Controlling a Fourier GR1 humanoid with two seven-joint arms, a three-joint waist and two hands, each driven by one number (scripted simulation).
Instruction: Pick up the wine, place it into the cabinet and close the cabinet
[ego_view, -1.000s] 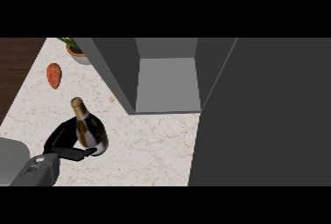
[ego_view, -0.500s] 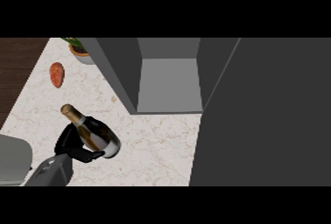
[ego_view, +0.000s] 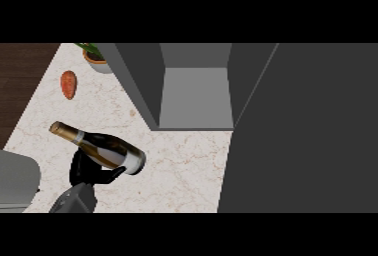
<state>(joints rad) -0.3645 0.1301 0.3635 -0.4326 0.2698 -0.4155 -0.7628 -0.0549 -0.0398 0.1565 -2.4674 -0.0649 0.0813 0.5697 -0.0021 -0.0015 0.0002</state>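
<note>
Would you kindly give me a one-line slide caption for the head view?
Left hand holds the tilted wine bottle above the counter, beside the open cabinet.

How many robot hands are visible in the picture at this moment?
1. The left hand shows at the lower left, curled round the wine bottle, which it holds tilted above the counter. The right hand is not in view.

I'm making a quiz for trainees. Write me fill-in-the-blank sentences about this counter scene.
1. The left hand holds the ____ bottle.
2. The cabinet door stands ____.
3. The bottle's neck points toward the view's upper ____.
4. A ____ lies on the counter near the potted plant.

Missing words: wine; open; left; sweet potato
</note>
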